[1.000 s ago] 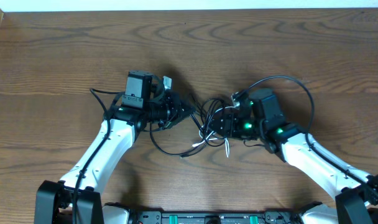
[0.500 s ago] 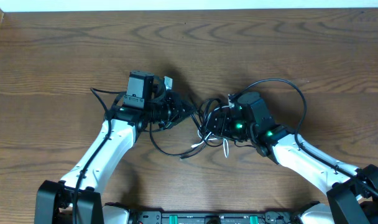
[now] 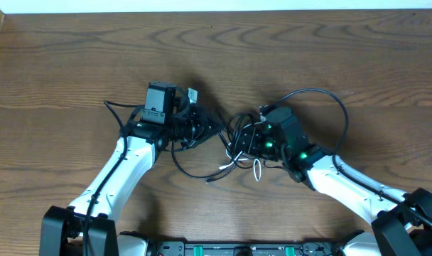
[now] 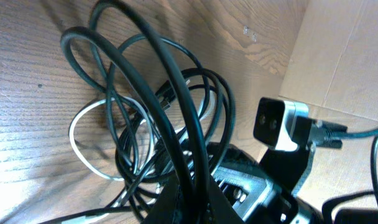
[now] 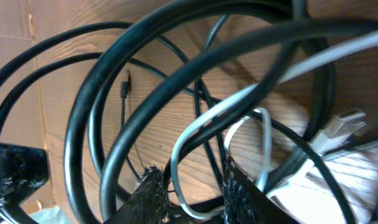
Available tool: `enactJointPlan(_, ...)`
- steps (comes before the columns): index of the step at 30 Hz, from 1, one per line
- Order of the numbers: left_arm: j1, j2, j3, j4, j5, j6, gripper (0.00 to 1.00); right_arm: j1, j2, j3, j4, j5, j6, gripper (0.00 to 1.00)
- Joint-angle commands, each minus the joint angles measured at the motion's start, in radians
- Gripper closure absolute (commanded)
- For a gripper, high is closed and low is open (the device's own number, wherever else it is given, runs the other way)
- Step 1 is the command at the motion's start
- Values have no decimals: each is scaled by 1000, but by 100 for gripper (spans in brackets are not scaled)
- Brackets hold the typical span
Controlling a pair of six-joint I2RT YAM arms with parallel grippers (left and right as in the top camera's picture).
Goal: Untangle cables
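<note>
The cables [image 3: 234, 146] bunch between both claws: left claw [image 3: 204, 128] clamped on a black strand [image 4: 179, 118], right claw [image 3: 246, 142] apart around a white loop [image 5: 195, 124]

Between left gripper [image 3: 207, 128] and right gripper [image 3: 246, 141], tangled cables [image 3: 234, 142] clog the gap.

We see the cables [image 3: 236, 141] in one tangled heap, two black cords [image 4: 179, 102] coiled in overlapping loops, a white cord [image 5: 239, 99] threaded through them, its plug end showing

You see black cables [image 4: 176, 112] and a white cable [image 4: 72, 132] over a brown wood-grain table [image 3: 74, 64], flanked by white-and-black arms [image 3: 120, 171].
</note>
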Motion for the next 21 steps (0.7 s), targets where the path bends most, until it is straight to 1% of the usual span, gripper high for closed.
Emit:
enactJointPlan(1,-3,1,9,-2,15,24,92,43,23,0,14,83,-17,73)
enactJointPlan(3,-3,1,9,-2,17,24,92,60,35,0,6,118,-17,77)
enactJointPlan(4,-3,1,9,-2,17,25,92,64,42,0,-6,136,-17,82)
enactJointPlan(6,-3,1,9,-2,17,25,92,66,53,0,-33,175,-27,97)
enactJointPlan(7,-3,1,9,-2,17,25,92,66,54,0,-50,193,-32,99)
enactJointPlan(9,-3,1,9,-2,17,25,92,66,52,0,-79,217,-39,99)
enactJointPlan(12,-3,1,9,-2,16,32,92,60,26,1,-100,162,-103,99)
enactJointPlan(15,-2,1,9,-6,3,73,92,30,-56,3,-200,133,-133,99)
enactJointPlan(18,-2,1,9,-57,-73,93,92,-47,-227,3,-364,134,-171,99)
enactJointPlan(21,-2,1,9,-144,-179,96,92,-164,-442,3,-507,150,-230,99)
